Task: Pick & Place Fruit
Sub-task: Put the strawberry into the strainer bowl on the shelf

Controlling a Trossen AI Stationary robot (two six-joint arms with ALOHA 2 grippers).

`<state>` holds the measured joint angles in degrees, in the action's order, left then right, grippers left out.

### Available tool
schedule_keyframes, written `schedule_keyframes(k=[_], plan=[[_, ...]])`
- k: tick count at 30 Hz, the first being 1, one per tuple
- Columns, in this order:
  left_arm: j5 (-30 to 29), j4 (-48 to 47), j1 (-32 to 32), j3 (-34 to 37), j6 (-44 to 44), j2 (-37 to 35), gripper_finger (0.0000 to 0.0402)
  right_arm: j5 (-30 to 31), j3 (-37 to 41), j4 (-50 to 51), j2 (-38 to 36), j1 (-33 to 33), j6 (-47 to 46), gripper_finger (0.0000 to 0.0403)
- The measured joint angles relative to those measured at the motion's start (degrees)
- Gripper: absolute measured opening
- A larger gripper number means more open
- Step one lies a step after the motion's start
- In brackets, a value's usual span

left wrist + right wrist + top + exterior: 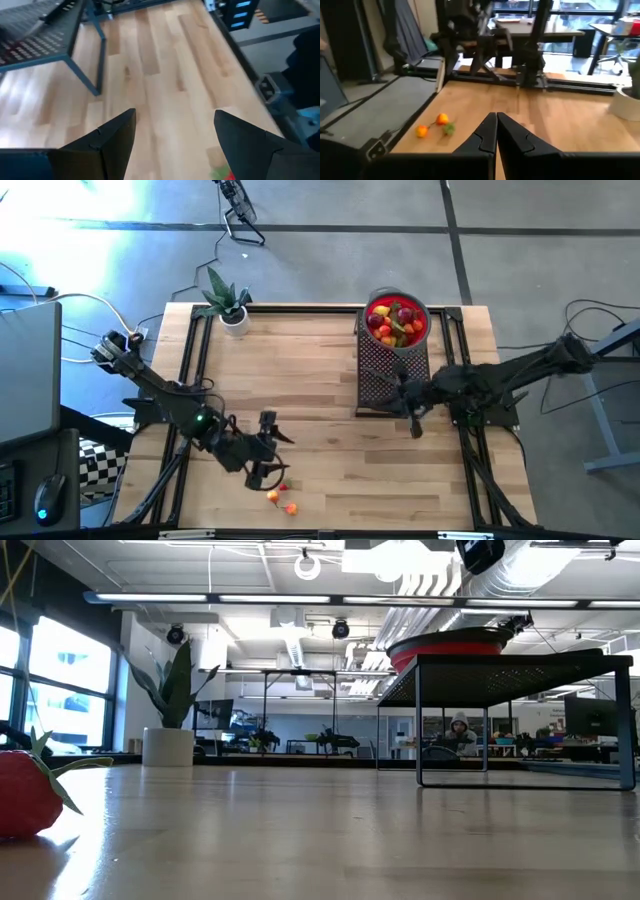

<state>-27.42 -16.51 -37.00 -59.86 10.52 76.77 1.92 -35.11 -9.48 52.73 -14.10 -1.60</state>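
Three small fruits lie loose on the wooden table near its front edge: an orange one (275,497) (441,118), a red one (290,507) and a second orange one (422,131), with a green bit (449,129) beside them. A red strawberry (25,790) rests on the table at the low view's left. My left gripper (278,455) (175,135) hangs open well above and beside these fruits, with nothing between its fingers. More fruit fills the red bowl (398,320) on a black mesh stand (392,375). My right gripper (415,425) (496,127) is shut and empty, above the front part of the stand.
A green spiky plant in a white pot (232,310) (168,745) stands at the far left corner. The stand's thin legs (418,740) (82,75) rise from the table at the far right. Bare wood lies between the two arms.
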Motion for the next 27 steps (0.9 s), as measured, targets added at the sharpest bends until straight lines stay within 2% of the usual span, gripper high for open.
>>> schedule_keyframes(k=[7,14,19,27], plan=[[3.19,-0.24,-2.93,0.00,5.04,-0.04,0.0262,1.10,0.00,-2.52,3.81,-7.25,-2.10,0.0003],[5.95,0.03,-3.16,0.00,10.79,-0.04,0.0262,0.96,-0.02,2.48,3.89,-13.73,-8.10,0.0003],[5.97,-0.01,-3.16,0.00,10.74,-0.04,0.0262,1.17,-0.02,2.88,3.89,-17.42,-10.32,0.0003],[5.97,0.01,-3.16,0.00,10.78,-0.04,0.0262,5.38,-0.02,0.55,3.87,-20.21,-10.63,0.0003]])
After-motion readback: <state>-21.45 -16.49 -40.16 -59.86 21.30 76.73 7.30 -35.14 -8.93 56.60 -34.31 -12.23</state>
